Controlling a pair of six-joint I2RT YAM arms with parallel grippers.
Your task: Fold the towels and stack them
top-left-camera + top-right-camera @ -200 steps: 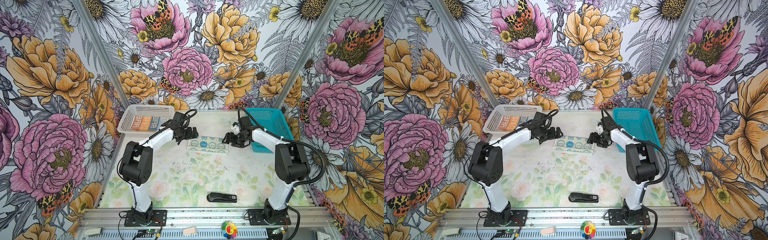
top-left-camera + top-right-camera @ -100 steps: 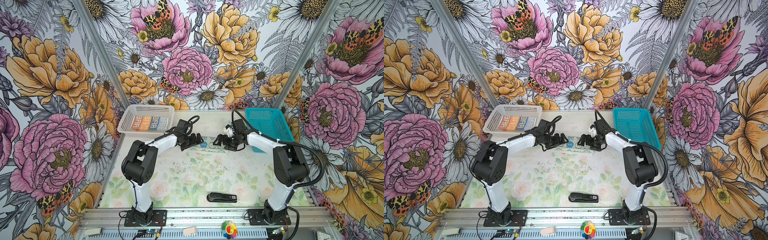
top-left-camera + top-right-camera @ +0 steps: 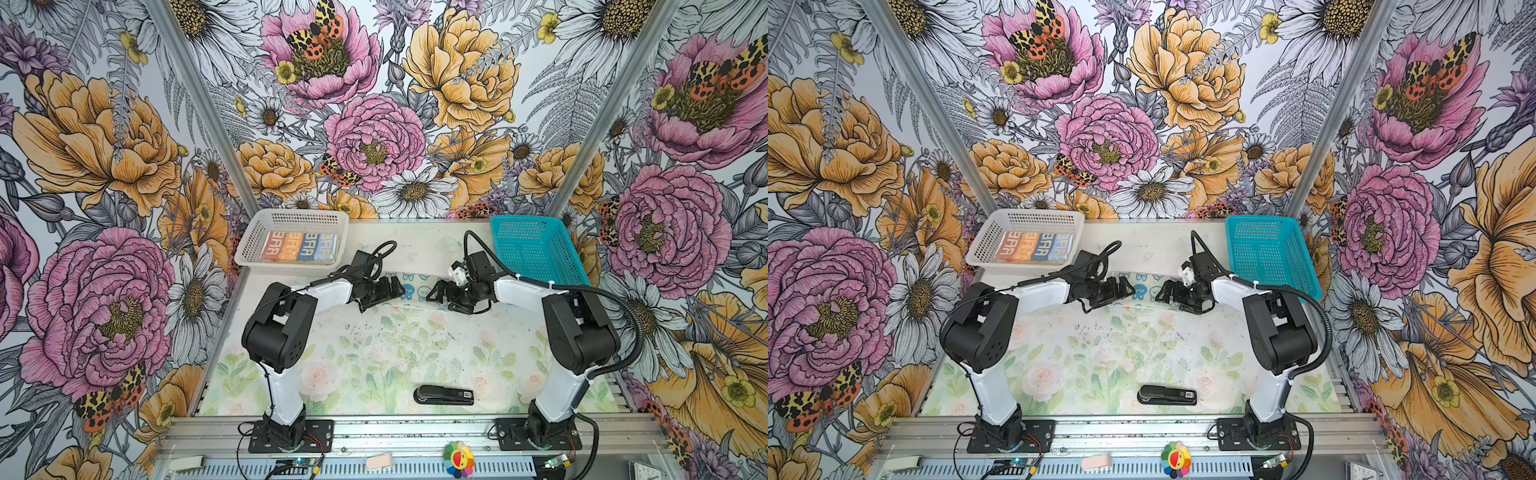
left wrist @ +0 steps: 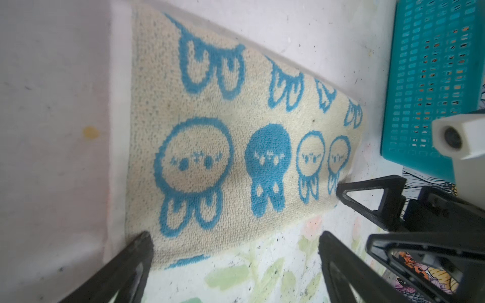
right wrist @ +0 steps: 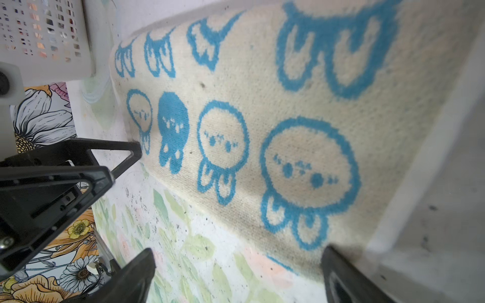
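**Left end effector [image 3: 392, 289] and right end effector [image 3: 438, 293] have closed in on the towel [image 3: 415, 286], both released wide.**

A second ago they stood off to either side. Now each sits low at a near corner of the cream bunny towel, a folded strip on the desk [image 3: 374, 353] between the white basket [image 3: 286, 268] and the teal basket [image 3: 536, 249]. Neither grips anything yet, and a corner pinch for the next fold looks likely. A striped towel [image 3: 299, 247] already lies in the white basket. The stapler [image 3: 444, 395] lies well apart, out of the way.
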